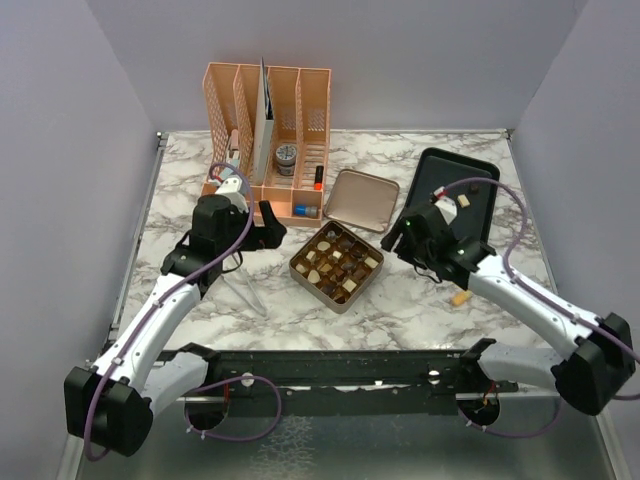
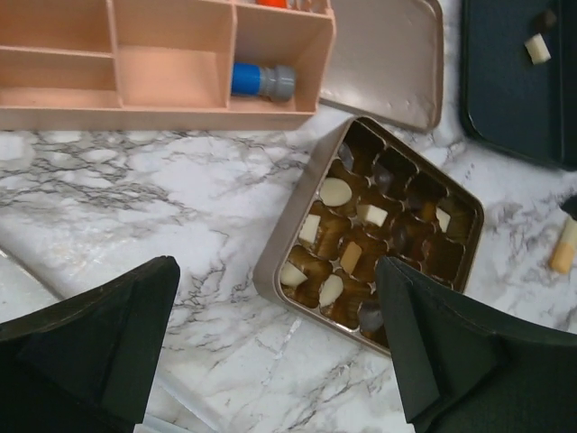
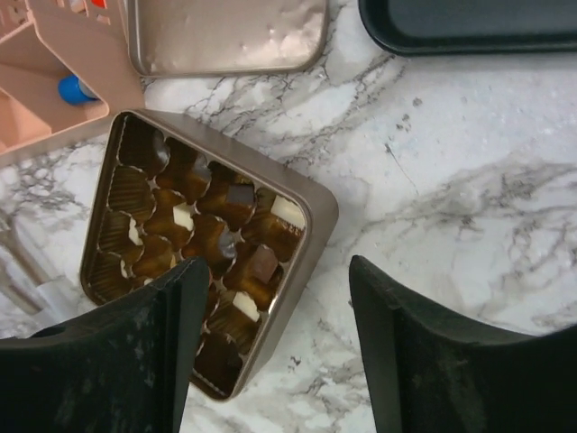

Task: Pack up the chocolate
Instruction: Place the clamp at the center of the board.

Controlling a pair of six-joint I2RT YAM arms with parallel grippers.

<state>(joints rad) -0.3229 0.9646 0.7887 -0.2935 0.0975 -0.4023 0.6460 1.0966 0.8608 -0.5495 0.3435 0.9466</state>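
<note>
Left wrist: chocolate (image 2: 335, 191) in tin (image 2: 293, 216).
Left gripper (image 2: 277, 271), right gripper (image 3: 275, 280) spread apart, empty. Piece (image 2: 563, 251) at three o'clock looks light, soft; pinch its sides.

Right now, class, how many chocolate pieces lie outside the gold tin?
3: cream piece and dark piece on the black tray; light brown piece on the table. Others may be hidden.

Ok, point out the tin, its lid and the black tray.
tin (image 3: 287, 293), right wrist view, on its right-hand wall.
lid (image 1: 361, 200), top view, middle of its surface.
tray (image 2: 509, 81), left wrist view, bare floor.
</note>
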